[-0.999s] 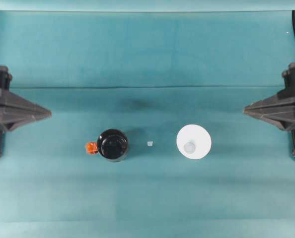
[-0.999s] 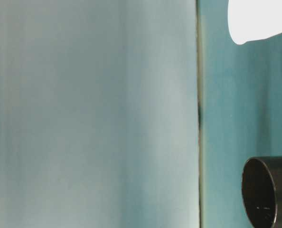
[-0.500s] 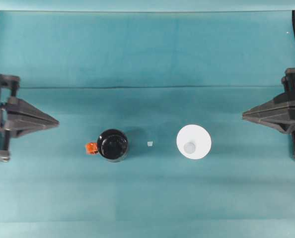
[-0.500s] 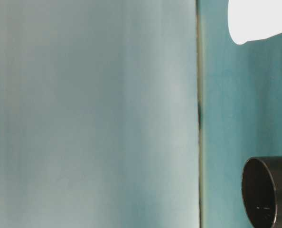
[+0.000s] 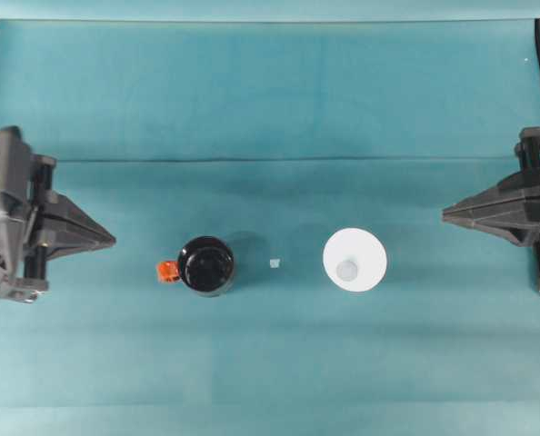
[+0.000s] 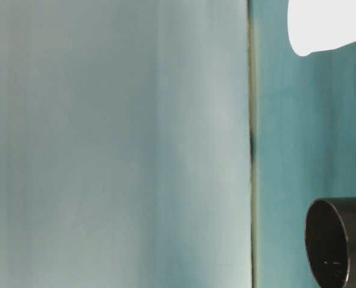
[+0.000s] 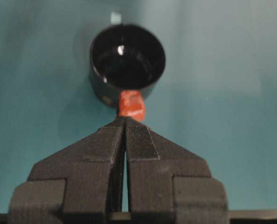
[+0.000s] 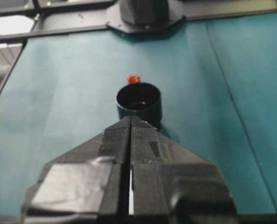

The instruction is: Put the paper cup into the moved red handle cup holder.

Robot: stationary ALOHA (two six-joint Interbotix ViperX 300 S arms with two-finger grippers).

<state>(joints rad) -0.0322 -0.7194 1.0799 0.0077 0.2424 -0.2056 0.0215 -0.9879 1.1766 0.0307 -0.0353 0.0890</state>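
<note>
While the right hand (image 5: 447, 214) stays parked, closed and empty, the closed left hand (image 5: 111, 242) has advanced toward the red handle cup holder (image 5: 205, 265); the paper cup (image 5: 355, 260) sits untouched on the tabletop (image 5: 270, 109).

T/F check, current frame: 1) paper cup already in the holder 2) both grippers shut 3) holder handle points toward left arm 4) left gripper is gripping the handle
1) False. The paper cup stands on the cloth apart from the red handle cup holder.
2) True. The left gripper and right gripper both have jaws together.
3) True. The red stub faces the left arm.
4) False. Its tips stop short of the handle, holding nothing.
</note>
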